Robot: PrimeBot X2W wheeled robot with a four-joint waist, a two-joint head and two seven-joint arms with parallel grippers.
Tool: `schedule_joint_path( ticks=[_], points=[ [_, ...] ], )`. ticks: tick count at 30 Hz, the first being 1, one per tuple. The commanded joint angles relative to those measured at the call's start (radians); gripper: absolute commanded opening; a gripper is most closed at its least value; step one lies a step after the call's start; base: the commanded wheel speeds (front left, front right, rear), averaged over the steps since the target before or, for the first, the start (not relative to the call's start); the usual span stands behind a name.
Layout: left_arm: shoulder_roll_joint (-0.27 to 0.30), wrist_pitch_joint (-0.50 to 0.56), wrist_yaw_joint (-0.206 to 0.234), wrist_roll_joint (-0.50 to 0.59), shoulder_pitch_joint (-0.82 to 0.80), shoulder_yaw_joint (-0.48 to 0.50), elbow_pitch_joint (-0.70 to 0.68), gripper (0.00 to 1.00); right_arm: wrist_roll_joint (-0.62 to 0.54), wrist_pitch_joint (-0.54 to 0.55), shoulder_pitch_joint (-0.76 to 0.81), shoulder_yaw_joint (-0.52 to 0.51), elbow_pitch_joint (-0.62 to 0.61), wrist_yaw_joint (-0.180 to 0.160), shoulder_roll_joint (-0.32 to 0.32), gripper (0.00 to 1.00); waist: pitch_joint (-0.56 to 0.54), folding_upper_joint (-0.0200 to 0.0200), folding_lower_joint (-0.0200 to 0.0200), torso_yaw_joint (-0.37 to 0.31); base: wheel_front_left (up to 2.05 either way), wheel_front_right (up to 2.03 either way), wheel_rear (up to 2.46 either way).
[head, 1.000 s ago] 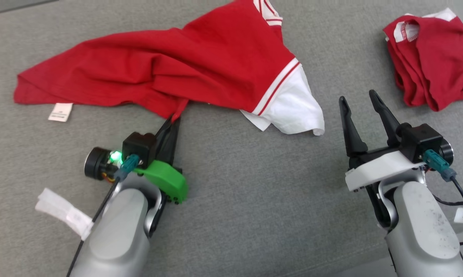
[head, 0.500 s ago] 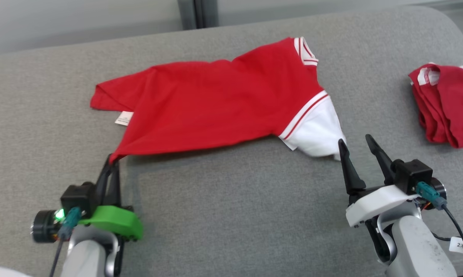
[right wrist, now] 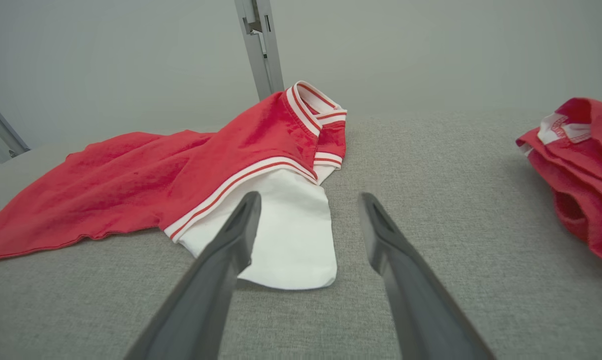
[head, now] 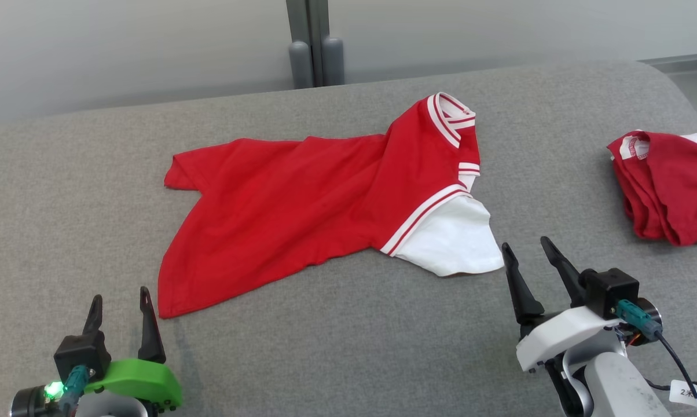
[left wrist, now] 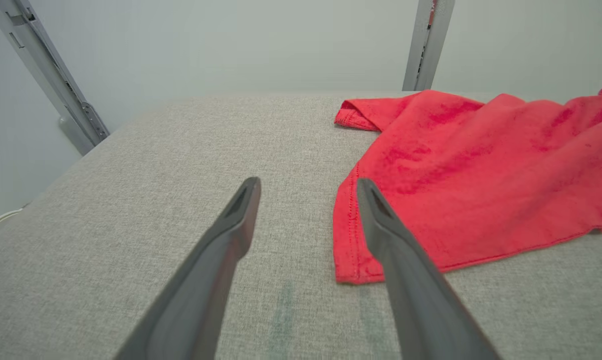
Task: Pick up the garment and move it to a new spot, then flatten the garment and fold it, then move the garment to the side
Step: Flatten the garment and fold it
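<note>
A red garment (head: pixel 302 208) with a white sleeve and striped collar lies spread on the grey table, its hem corner at the near left. In the left wrist view the garment (left wrist: pixel 471 175) lies to the right of the fingers, corner just beyond them. My left gripper (head: pixel 121 300) (left wrist: pixel 308 186) stands open just left of that corner, holding nothing. My right gripper (head: pixel 525 248) (right wrist: pixel 311 200) is open and empty, just near of the white sleeve (right wrist: pixel 286 235) of the garment (right wrist: pixel 146 185).
A second red garment (head: pixel 667 185) (right wrist: pixel 581 170) lies bunched at the table's right edge. A grey post (head: pixel 314 40) stands behind the rounded far edge. Bare grey table surface (head: pixel 348 347) lies between the two arms.
The left gripper has opened and let go of the hem corner, which now lies flat. The head camera has tilted up, so the whole picture has shifted down.
</note>
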Motion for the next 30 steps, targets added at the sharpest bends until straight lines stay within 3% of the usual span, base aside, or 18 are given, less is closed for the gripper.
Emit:
schedule_joint_path(
  ticks=[1, 13, 30],
  points=[
    [-0.005, 0.001, -0.001, 0.010, 0.017, 0.004, -0.008, 1.00, 0.005, 0.000, 0.016, -0.002, 0.003, -0.002, -0.004, 1.00, -0.016, 0.0000, 0.0000, 0.000, 0.00, 0.00, 0.00],
    [-0.022, 0.001, -0.018, 0.009, 0.042, -0.018, 0.019, 1.00, 0.012, 0.000, 0.039, 0.005, 0.025, -0.002, -0.004, 1.00, -0.029, 0.0000, 0.0000, -0.010, 0.00, 0.00, 0.00],
    [-0.024, 0.001, -0.056, -0.005, -0.133, -0.007, 0.145, 1.00, 0.014, 0.000, -0.107, 0.006, 0.069, -0.002, -0.004, 1.00, 0.178, 0.0000, 0.0000, -0.002, 0.00, 0.00, 0.00]
  ],
)
